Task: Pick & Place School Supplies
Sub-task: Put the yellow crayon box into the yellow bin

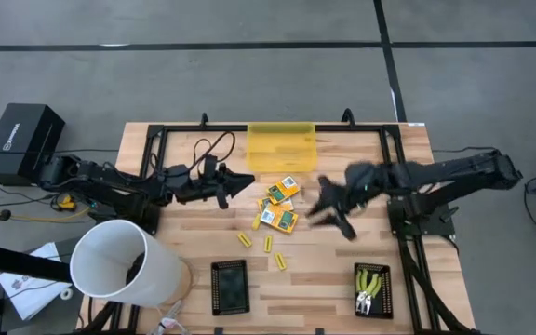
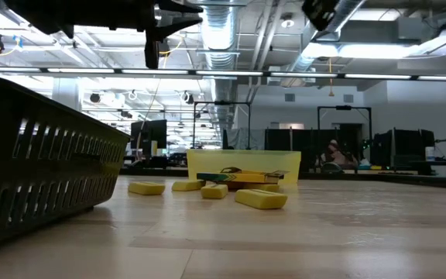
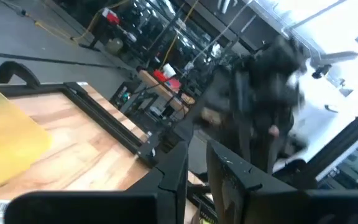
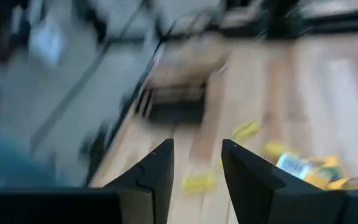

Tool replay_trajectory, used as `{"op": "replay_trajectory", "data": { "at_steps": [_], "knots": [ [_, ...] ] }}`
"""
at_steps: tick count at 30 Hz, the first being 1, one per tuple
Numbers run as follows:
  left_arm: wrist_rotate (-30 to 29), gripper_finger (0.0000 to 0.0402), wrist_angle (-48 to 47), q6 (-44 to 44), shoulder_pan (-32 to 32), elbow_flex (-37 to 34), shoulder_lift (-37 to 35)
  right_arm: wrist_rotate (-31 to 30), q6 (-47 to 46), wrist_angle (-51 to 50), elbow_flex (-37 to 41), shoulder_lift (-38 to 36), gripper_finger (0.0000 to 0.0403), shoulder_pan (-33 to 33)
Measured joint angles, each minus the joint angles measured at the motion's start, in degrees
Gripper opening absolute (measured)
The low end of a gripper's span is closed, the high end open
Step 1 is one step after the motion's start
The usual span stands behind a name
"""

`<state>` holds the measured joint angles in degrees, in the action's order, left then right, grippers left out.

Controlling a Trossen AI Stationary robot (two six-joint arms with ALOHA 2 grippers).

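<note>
Three yellow-and-green printed boxes (image 1: pixel 280 191) (image 1: pixel 277 220) lie flat on the wooden table in front of the translucent yellow bin (image 1: pixel 282 146). Four short yellow sticks (image 1: pixel 268 245) lie nearer the front edge, and show in the low view (image 2: pixel 260 199). Metal tools with yellow-green handles (image 1: pixel 370 282) lie in the right black tray (image 1: pixel 386 290). My left gripper (image 1: pixel 247 180) (image 3: pixel 196 168) hovers left of the boxes, pointing level toward them, its fingers narrowly apart and empty. My right gripper (image 1: pixel 324 212) (image 4: pixel 197 165) hangs blurred in the air to the right of the boxes, open and empty.
A second black tray (image 1: pixel 230 284) sits at the front centre and fills the low view's left (image 2: pixel 37 178). A tall white bucket (image 1: pixel 119 261) stands at the front left corner. A black metal frame (image 1: pixel 161 135) borders the table's far and side edges.
</note>
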<state>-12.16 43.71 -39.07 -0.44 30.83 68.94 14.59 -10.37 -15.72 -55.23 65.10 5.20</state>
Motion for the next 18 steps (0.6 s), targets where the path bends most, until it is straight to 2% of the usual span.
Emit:
{"op": "replay_trajectory", "data": {
  "at_steps": [3,6,10,12,16,18],
  "knots": [
    [1.99,0.0063,-5.63,0.48,0.96,0.02,0.18,-0.01,-10.40,5.02,-0.08,0.27,0.0130,-4.73],
    [2.13,0.0069,-13.05,3.07,1.99,0.01,0.21,-0.17,-20.30,3.99,-0.09,2.45,0.0138,-7.61],
    [2.61,0.0072,-17.24,5.39,4.74,0.00,0.22,-0.97,-24.90,4.80,-0.03,7.75,0.0143,-8.38],
    [5.00,0.0072,-19.74,5.92,6.70,0.00,0.22,-0.97,-26.01,7.91,-0.03,10.55,0.0142,-8.38],
    [13.90,0.0072,-25.08,5.18,10.51,0.00,0.22,-0.54,-30.29,15.35,-0.02,14.83,0.0134,-8.34],
    [16.08,0.0072,-26.69,5.68,11.02,0.00,0.22,-0.07,-33.72,16.32,-0.08,15.91,0.0131,-8.38]
  ]
}}
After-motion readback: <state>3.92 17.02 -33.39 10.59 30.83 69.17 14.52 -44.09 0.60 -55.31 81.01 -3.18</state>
